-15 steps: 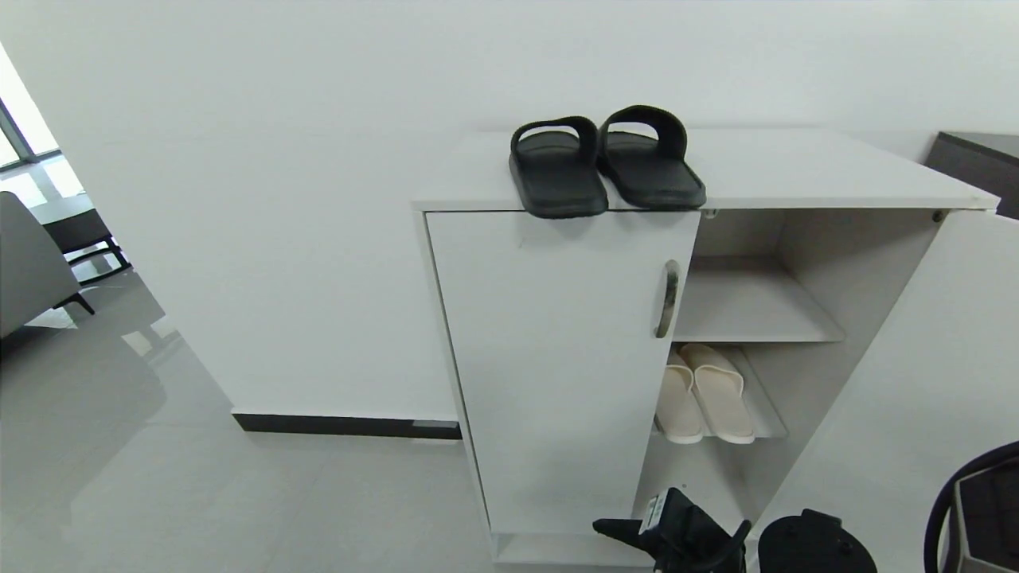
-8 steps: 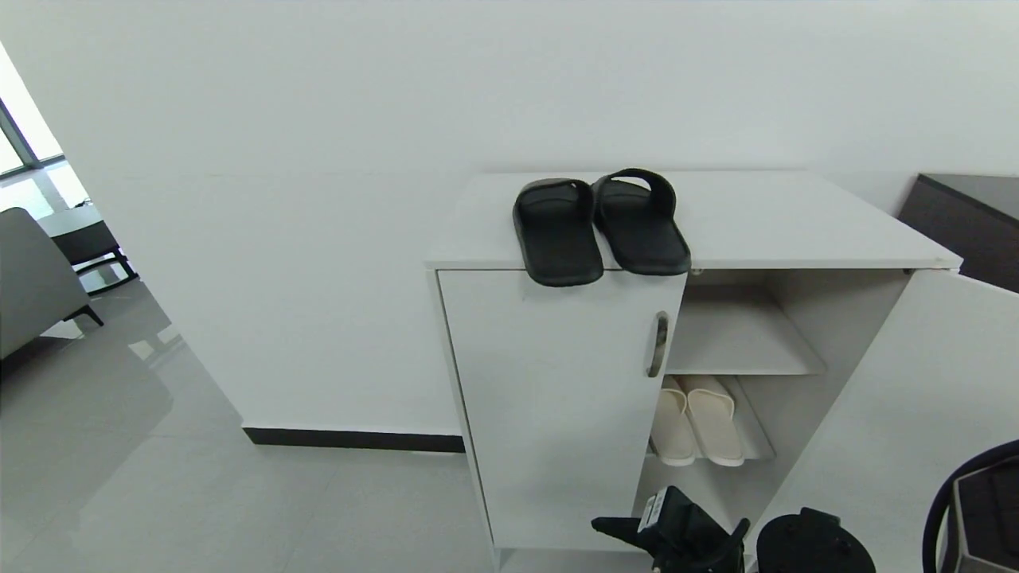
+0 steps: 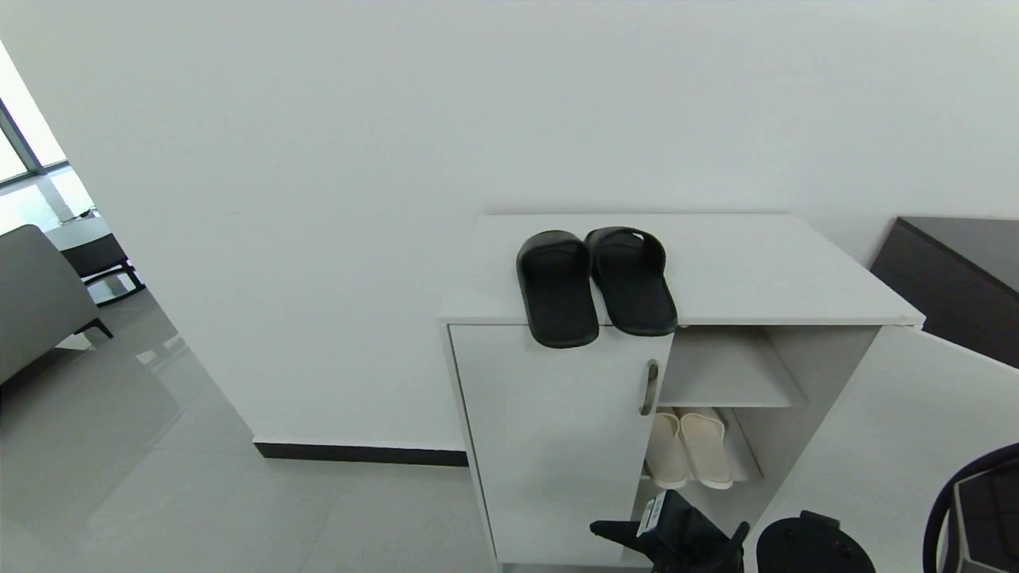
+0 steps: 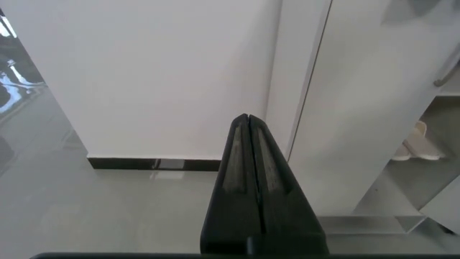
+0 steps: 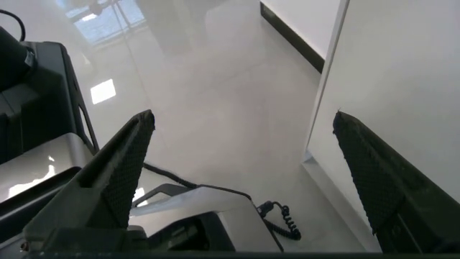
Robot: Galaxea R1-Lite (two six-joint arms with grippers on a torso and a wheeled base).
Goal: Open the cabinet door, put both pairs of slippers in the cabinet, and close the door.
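The left gripper (image 4: pixel 249 128) is hanging low over the grey floor (image 3: pixel 159 493), its fingers (image 4: pixel 236 165) pressing flat together with nothing between them. It is sitting in front of the wall, just left of the cabinet. The right gripper (image 5: pixel 243 121) is also hovering over the floor, beside the closed left door, with its fingers (image 5: pixel 122 169) spreading wide and holding nothing. A coiled cable (image 5: pixel 277 212) is lying below it.

The white cabinet (image 3: pixel 796 270) is standing against the wall, with its left door staying shut and a metal handle (image 3: pixel 650 387) running upright along that door's inner edge. The right door is swinging out towards the robot, showing the inside. The cream slippers (image 3: pixel 689 447) are resting side by side on the lower shelf, partly behind the closed door. The upper shelf (image 3: pixel 724 374) is sitting above them.

The black slippers (image 3: pixel 597 282) are lying together on the cabinet top, above the closed door, with their near ends overhanging the front edge. A dark piece of furniture (image 3: pixel 955 278) is standing to the cabinet's right, and a grey chair (image 3: pixel 32 294) is sitting far off to the left.
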